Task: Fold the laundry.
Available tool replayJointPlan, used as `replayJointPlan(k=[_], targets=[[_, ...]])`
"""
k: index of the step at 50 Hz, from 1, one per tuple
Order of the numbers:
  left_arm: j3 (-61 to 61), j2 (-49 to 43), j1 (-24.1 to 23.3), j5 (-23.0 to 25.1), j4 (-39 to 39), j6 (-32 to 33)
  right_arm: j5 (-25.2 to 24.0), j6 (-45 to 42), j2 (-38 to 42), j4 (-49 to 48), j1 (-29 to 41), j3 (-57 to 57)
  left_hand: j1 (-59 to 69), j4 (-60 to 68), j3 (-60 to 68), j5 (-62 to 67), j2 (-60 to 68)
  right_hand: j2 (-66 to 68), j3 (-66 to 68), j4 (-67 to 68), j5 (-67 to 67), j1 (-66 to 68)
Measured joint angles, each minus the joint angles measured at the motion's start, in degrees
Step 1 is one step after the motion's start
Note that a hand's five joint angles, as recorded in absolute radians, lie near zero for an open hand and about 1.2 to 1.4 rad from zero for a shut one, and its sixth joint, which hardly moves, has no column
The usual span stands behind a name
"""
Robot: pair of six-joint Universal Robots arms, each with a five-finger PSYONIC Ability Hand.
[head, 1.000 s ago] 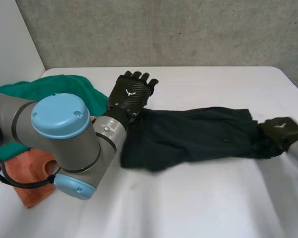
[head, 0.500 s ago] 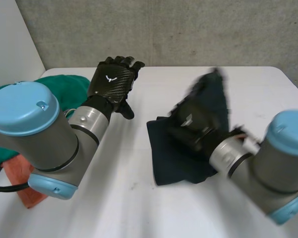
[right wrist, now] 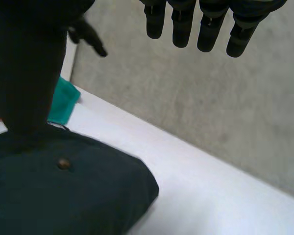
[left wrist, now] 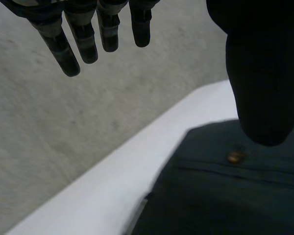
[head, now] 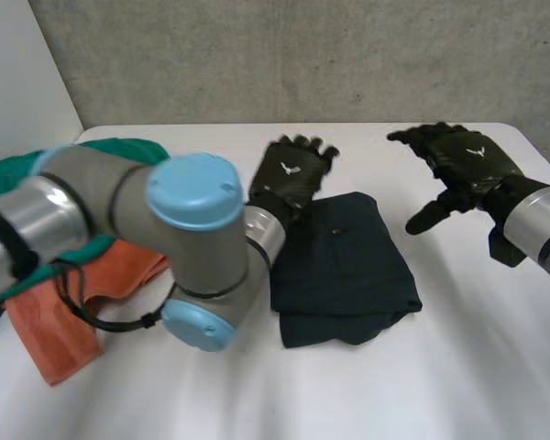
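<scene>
On the white table (head: 394,385) — concrete wall (head: 302,55) behind — lies folded dark cloth (head: 344,266).

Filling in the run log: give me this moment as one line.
task: fold laundry | dark garment: folded on table | left hand: open, at its edge | right hand: open, apart from it

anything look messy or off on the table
Slightly: the folded dark garment has an uneven near edge, with an under layer poking out. The green cloth and orange cloth lie crumpled on the left of the table.
</scene>
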Motion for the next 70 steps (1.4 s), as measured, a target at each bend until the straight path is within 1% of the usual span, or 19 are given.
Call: replayJointPlan(k=[4, 8, 16, 22, 28, 30, 32, 34, 35, 36, 40, 41, 43, 47, 52, 60, 66, 67, 70], targets=[[5.0, -5.6, -1.2, -1.0, -3.6, 0.0, 0.1, -2.5, 7.7, 6.6, -0.8, -6.3, 0.0, 0.0, 0.0, 0.0, 0.0, 0.0, 0.0, 0.0, 0.0, 0.0], [9.2, -10.5, -1.1, -2.9, -9.2, 0.1, 0.0, -9.3, 17.2, 13.7, 0.2, -13.3, 0.0, 0.0, 0.0, 0.0, 0.0, 0.0, 0.0, 0.0, 0.0, 0.0], [10.4, -13.4, 0.1, -3.9, -17.9, 0.5, 1.2, -19.6, 27.6, 17.7, 3.8, -18.7, 0.0, 0.0, 0.0, 0.0, 0.0, 0.0, 0.0, 0.0, 0.0, 0.0], [8.7, -12.1, 0.2, -3.6, -20.4, 0.4, 3.9, -21.7, 28.3, 17.2, 4.3, -19.3, -0.5, -0.1, -0.8, 0.0, -0.1, 0.0, 0.0, 0.0, 0.0, 0.0], [5.2, -3.7, 0.3, -2.2, -18.2, 0.1, 10.0, -19.7, 20.4, 11.7, 3.5, -16.2, -0.7, -0.1, -0.9, 0.0, -0.1, 0.0, 0.0, 0.0, 0.0, 0.0], [3.9, -0.6, 0.5, -0.9, -16.5, 0.1, 11.9, -18.3, 18.1, 9.8, 3.0, -14.5, -0.7, -0.1, -0.9, -0.1, -0.1, 0.0, 0.0, 0.0, 0.0, 0.0], [1.8, 3.1, 0.9, 1.9, -14.1, 0.0, 14.4, -15.3, 15.0, 7.5, 2.0, -11.3, -0.7, -0.1, -0.9, -0.1, -0.1, 0.0, 0.0, 0.0, 0.0, 0.0], [-0.4, 6.3, 1.7, 6.3, -12.2, 0.0, 15.7, -12.0, 12.9, 6.4, 1.1, -8.1, -0.7, -0.1, -0.9, -0.1, -0.1, 0.0, 0.0, 0.0, 0.0, 0.0], [-1.1, 7.2, 1.9, 7.9, -11.8, 0.0, 15.7, -11.1, 12.5, 6.3, 0.9, -7.1, -0.7, -0.1, -0.9, -0.1, -0.1, 0.0, 0.0, 0.0, 0.0, 0.0], [-2.1, 8.5, 2.3, 10.9, -11.3, -0.1, 15.5, -9.6, 12.0, 6.2, 0.5, -5.4, -0.7, -0.1, -0.9, -0.1, -0.1, 0.0, 0.0, 0.0, 0.0, 0.0], [-5.7, 12.4, 3.8, 22.6, -10.6, -1.0, 11.1, -6.2, 11.4, 6.7, -0.4, 0.8, -0.7, -0.1, -0.9, -0.1, -0.1, 0.0, 0.0, 0.0, 0.0, 0.0], [-6.2, 12.9, 4.0, 24.1, -10.6, -1.2, 10.3, -5.9, 11.3, 6.8, -0.6, 1.6, -0.7, -0.1, -0.9, -0.1, -0.1, 0.0, 0.0, 0.0, 0.0, 0.0], [-7.9, 14.7, 4.7, 29.9, -10.6, -2.5, 6.3, -5.0, 11.5, 6.8, -1.0, 4.5, -0.7, -0.1, -0.9, -0.1, -0.1, 0.0, 0.0, 0.0, 0.0, 0.0], [-9.6, 16.8, 5.4, 35.4, -10.7, -4.8, 0.9, -4.5, 12.4, 6.3, -1.3, 7.4, -0.7, -0.1, -0.9, -0.1, -0.1, 0.0, 0.0, 0.0, 0.0, 0.0], [-10.2, 18.1, 5.5, 36.8, -10.6, -6.5, -1.1, -4.6, 14.5, 3.9, -1.2, 7.9, -0.7, -0.1, -0.9, -0.1, -0.1, 0.0, 0.0, 0.0, 0.0, 0.0], [-10.1, 18.4, 5.3, 36.0, -10.4, -6.7, -0.7, -4.8, 17.1, -1.1, -0.9, 7.2, -0.7, -0.1, -0.9, -0.1, -0.1, 0.0, 0.0, 0.0, 0.0, 0.0], [-10.0, 18.4, 5.2, 35.9, -10.4, -6.7, -0.5, -4.7, 18.8, -2.0, 0.4, 6.4, -0.7, -0.1, -0.9, -0.1, -0.1, 1.2, 1.4, 1.5, 1.3, 0.3], [-10.0, 18.4, 5.1, 35.9, -10.4, -6.7, -0.5, -4.7, 18.9, -2.0, 0.6, 6.3, -0.7, -0.1, -0.9, -0.1, -0.1, 2.6, 2.5, 2.6, 2.5, 1.0], [-10.0, 18.4, 5.1, 35.9, -10.4, -6.7, -0.6, -4.2, 19.3, -2.0, 1.4, 5.6, -0.7, -0.1, -0.9, -0.1, -0.1, 14.6, 14.5, 14.5, 13.9, 13.5]])
